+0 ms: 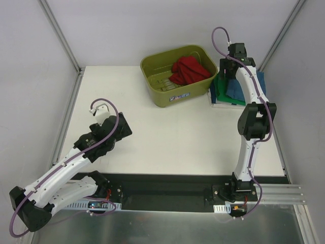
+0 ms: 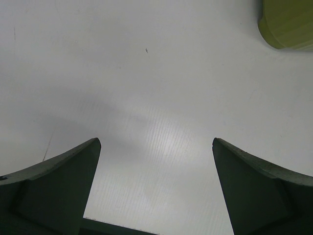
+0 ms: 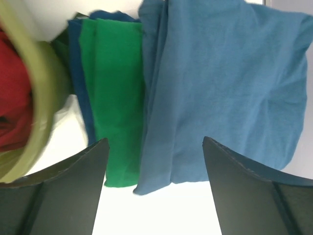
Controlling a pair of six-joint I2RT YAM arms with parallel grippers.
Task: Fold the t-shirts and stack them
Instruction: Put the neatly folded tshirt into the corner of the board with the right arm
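A folded teal-blue t-shirt point(image 3: 220, 83) lies on top of a folded bright green t-shirt point(image 3: 115, 98) in a stack at the back right of the table; the stack also shows in the top view, blue point(image 1: 236, 89) over green point(image 1: 221, 86). A darker blue cloth edge point(image 3: 76, 63) shows beside the green one. A crumpled red t-shirt point(image 1: 190, 70) lies in the olive tub point(image 1: 157, 89). My right gripper point(image 3: 155, 147) is open and empty, hovering over the near edge of the stack point(image 1: 227, 71). My left gripper point(image 2: 156, 147) is open and empty above bare table at the left point(image 1: 121, 127).
The tub's rim point(image 3: 41, 98) is right beside the stack on the left, with the red cloth point(image 3: 12, 98) inside. A tub corner point(image 2: 286, 22) shows far ahead of the left gripper. Metal frame posts point(image 1: 61, 35) border the table's back corners.
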